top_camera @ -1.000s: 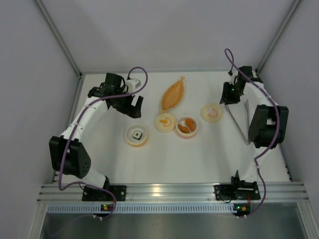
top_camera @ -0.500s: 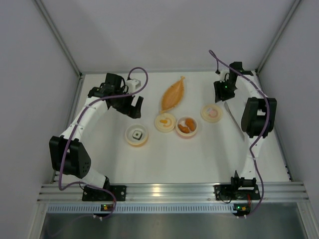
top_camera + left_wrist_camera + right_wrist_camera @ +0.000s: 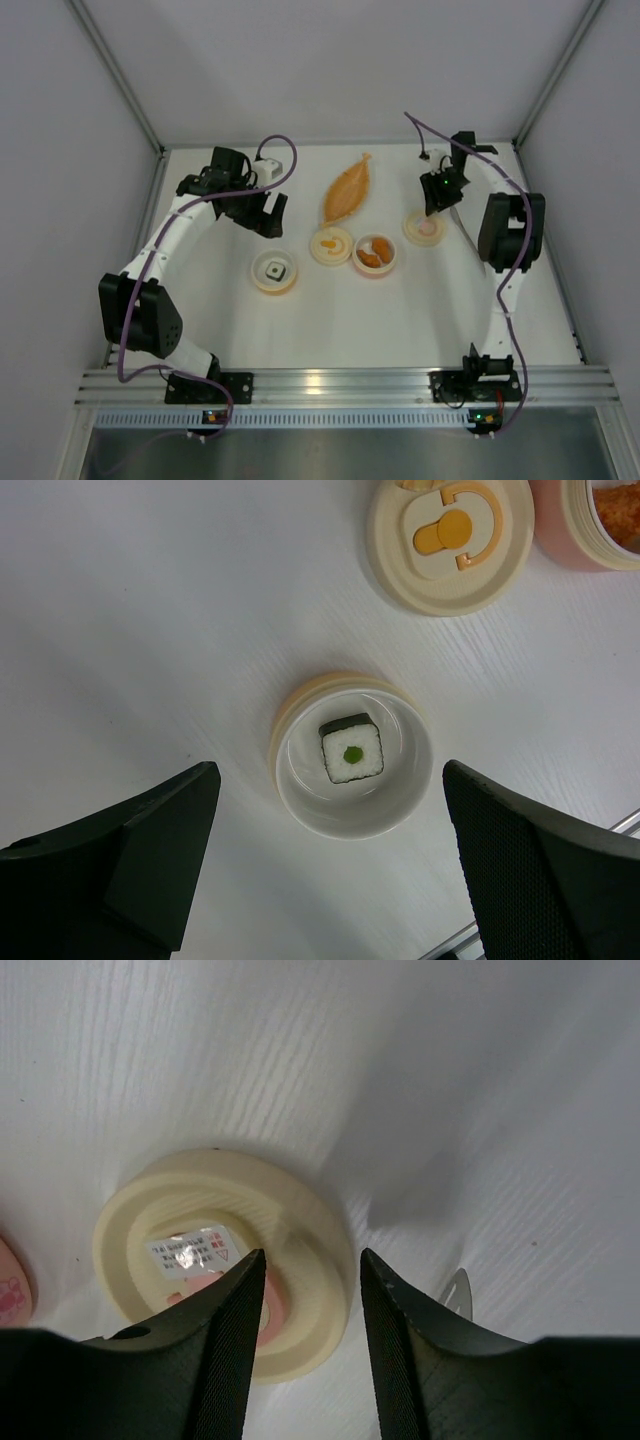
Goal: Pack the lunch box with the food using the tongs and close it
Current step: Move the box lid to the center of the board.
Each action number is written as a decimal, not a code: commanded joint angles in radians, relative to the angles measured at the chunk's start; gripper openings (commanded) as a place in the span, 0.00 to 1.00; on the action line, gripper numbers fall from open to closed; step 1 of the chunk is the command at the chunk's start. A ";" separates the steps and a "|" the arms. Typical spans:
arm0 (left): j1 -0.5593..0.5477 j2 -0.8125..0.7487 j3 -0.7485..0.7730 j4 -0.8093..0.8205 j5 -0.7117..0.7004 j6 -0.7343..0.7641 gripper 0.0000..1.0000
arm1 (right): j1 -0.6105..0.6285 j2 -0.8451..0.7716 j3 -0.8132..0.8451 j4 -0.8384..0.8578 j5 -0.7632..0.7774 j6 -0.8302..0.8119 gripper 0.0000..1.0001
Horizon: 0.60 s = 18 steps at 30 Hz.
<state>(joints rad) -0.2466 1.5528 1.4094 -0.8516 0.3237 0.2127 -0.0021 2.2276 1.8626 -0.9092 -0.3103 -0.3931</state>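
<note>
My right gripper (image 3: pixel 308 1260) hangs with its two black fingers partly spread, and nothing sits between them. Through the gap I look down on a round cream plastic lid (image 3: pixel 215 1260) lying right side up, with a small printed sticker on it. I cannot tell whether my fingertips touch it. Just beside that lid, on its right, lie the slim grey metal tongs (image 3: pixel 464 232), flat on the table and partly hidden under my right arm.

My left gripper (image 3: pixel 328 769) is spread wide and holds nothing. It hovers over a round cream bowl (image 3: pixel 300 800) that holds the small black-edged block of food with a white face and green dot (image 3: pixel 351 753). Right of this bowl lies a cream lid with an orange handle (image 3: pixel 332 245), then a pink-rimmed bowl (image 3: pixel 394 252) holding the orange lumps of food (image 3: pixel 373 258). Behind them, well apart from both grippers, lies the long orange leaf-shaped tray (image 3: pixel 348 190).

Everything rests on a white table (image 3: pixel 400 310) enclosed by pale grey walls, with an aluminium rail (image 3: pixel 340 380) along the near edge.
</note>
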 commanded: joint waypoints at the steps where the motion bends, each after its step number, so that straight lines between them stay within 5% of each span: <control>1: 0.003 -0.031 0.000 0.002 0.002 0.011 0.98 | 0.042 0.030 0.063 -0.034 -0.026 -0.046 0.42; 8: 0.003 -0.036 0.002 -0.004 -0.005 0.016 0.98 | 0.050 0.043 0.038 -0.054 -0.004 -0.081 0.26; 18: -0.066 -0.098 -0.047 0.016 0.017 0.097 0.97 | 0.047 -0.178 -0.360 0.032 0.039 -0.113 0.11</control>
<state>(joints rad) -0.2634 1.5288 1.3876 -0.8520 0.3313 0.2489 0.0380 2.1010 1.6222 -0.8669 -0.3016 -0.4793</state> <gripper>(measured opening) 0.974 0.121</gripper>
